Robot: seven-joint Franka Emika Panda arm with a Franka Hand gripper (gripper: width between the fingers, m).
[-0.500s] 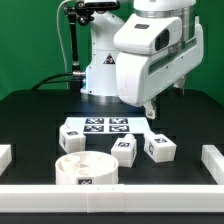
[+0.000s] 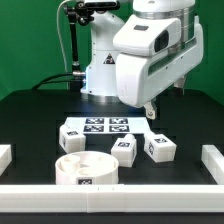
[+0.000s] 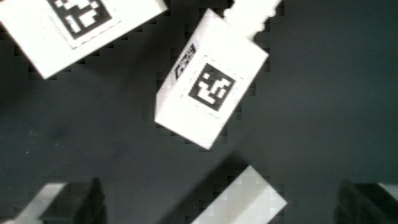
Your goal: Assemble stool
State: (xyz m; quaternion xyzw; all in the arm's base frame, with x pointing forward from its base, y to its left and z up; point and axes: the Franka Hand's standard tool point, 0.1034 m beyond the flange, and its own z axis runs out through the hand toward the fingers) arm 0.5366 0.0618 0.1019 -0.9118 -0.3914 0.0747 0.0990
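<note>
The round white seat disc (image 2: 85, 168) lies at the front on the exterior view's left. Three chunky white legs with tags lie behind it: one on the left (image 2: 72, 140), one in the middle (image 2: 125, 148), one on the right (image 2: 158, 150). My gripper (image 2: 150, 110) hangs above the table, behind the right leg, touching nothing. In the wrist view one tagged leg (image 3: 214, 85) lies ahead of the gripper (image 3: 214, 205) and another (image 3: 71, 30) sits farther off. The dark fingers (image 3: 63, 205) stand wide apart with nothing held.
The marker board (image 2: 95, 126) lies behind the legs. Plain white blocks stand at the left edge (image 2: 5, 155), the right edge (image 2: 210, 160) and along the front (image 2: 110, 195). A plain white piece (image 3: 249, 200) shows between the fingers in the wrist view. The robot base (image 2: 100, 70) stands at the back.
</note>
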